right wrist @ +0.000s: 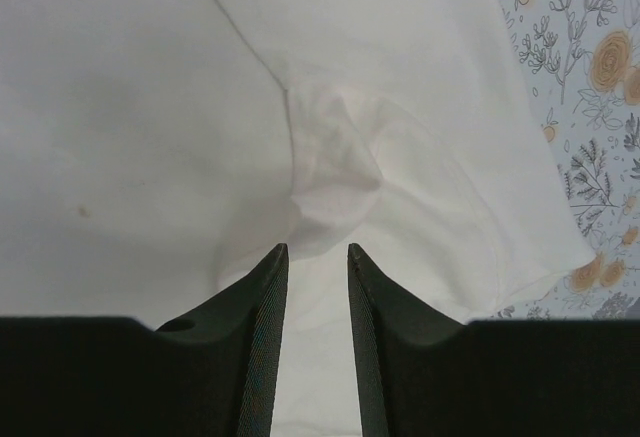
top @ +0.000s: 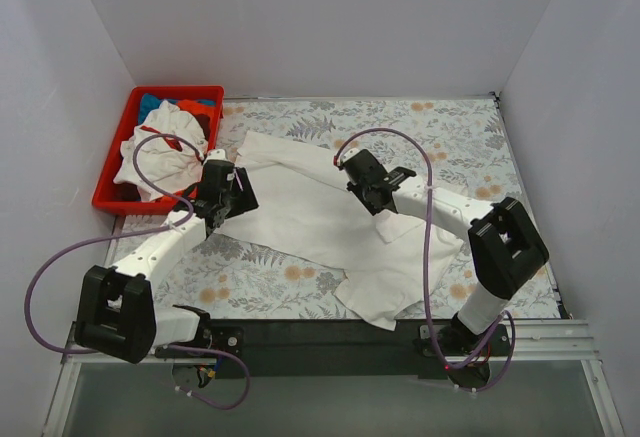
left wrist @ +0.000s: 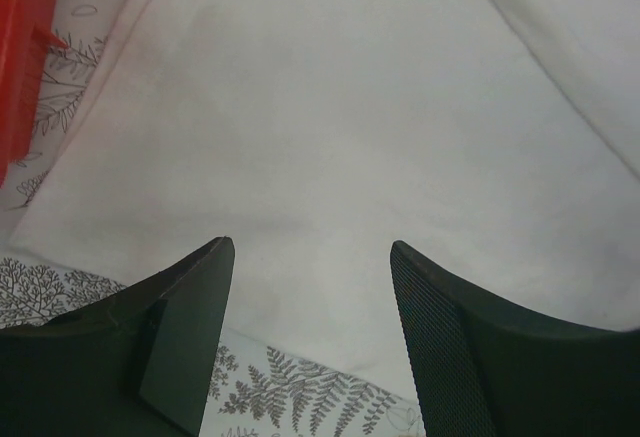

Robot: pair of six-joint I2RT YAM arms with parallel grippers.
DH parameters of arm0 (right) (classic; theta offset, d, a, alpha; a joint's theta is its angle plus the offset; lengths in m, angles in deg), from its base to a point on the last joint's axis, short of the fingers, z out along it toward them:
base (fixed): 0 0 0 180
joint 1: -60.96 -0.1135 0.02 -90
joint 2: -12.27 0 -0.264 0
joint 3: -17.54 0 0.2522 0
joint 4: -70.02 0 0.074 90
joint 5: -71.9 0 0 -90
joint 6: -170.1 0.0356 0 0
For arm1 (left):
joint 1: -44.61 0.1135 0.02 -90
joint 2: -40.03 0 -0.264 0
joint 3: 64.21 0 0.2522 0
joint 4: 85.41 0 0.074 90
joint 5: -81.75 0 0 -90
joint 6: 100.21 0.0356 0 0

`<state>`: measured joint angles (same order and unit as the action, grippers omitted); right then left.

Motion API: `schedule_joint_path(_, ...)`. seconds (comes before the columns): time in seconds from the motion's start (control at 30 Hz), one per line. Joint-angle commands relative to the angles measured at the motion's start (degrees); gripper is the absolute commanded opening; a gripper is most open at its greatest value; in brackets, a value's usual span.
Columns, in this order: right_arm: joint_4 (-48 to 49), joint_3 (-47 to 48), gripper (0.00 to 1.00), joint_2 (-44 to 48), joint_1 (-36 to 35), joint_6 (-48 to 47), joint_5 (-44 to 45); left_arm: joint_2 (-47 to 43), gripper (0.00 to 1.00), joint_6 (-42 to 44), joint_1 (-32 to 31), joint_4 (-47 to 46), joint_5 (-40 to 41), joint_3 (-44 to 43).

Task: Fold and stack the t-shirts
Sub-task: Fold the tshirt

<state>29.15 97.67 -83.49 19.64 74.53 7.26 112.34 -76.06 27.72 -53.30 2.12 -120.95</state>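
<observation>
A large white t-shirt [top: 320, 217] lies spread out on the floral table covering, running from back left to front right. My left gripper [top: 228, 199] is open and empty just above the shirt's left edge [left wrist: 320, 127], with the jaws wide apart [left wrist: 312, 247]. My right gripper [top: 370, 193] hovers low over the shirt's middle, its jaws a narrow gap apart [right wrist: 317, 249] with nothing between them. A puckered fold of cloth [right wrist: 335, 172] lies just ahead of its fingertips. No black printed patches show.
A red plastic bin [top: 108, 179] at the back left holds a white shirt with red trim [top: 160, 155], a blue one [top: 154, 103] and an orange-red one [top: 197, 109]. Its wall shows at the left of the left wrist view [left wrist: 20, 57]. White walls enclose the table.
</observation>
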Motion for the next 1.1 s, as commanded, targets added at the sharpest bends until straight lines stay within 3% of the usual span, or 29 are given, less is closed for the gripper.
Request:
schedule_joint_path(0.0,2.1,2.4,0.37,-1.2,0.2,-2.0,3.3,0.3,0.63,-3.1,5.7,-2.9,-7.2,-4.1)
schedule_joint_path(0.17,3.6,0.8,0.37,-3.5,2.5,-0.2,6.7,2.3,0.63,-4.0,11.6,-7.2,-10.3,-7.3)
schedule_joint_path(0.37,3.9,-2.4,0.36,-1.6,8.7,5.1,6.1,8.4,0.63,-11.6,20.3,-14.5,-26.4,-9.4)
schedule_joint_path(0.53,2.2,-4.5,0.35,1.4,13.6,8.7,4.4,11.8,0.63,-11.3,23.0,-16.2,-28.0,-12.6)
schedule_joint_path(0.67,1.4,-3.5,0.37,4.3,12.8,7.8,-3.0,11.6,0.63,-11.0,23.5,-15.7,-29.0,-12.2)
schedule_joint_path(0.83,1.5,-0.8,0.54,5.1,8.4,8.4,-5.5,10.4,0.63,-10.2,23.6,-15.5,-29.5,-10.7)
schedule_joint_path(1.07,1.5,3.7,0.63,-1.6,5.3,11.4,-4.3,7.8,0.63,-8.9,23.0,-14.5,-28.4,-8.5)
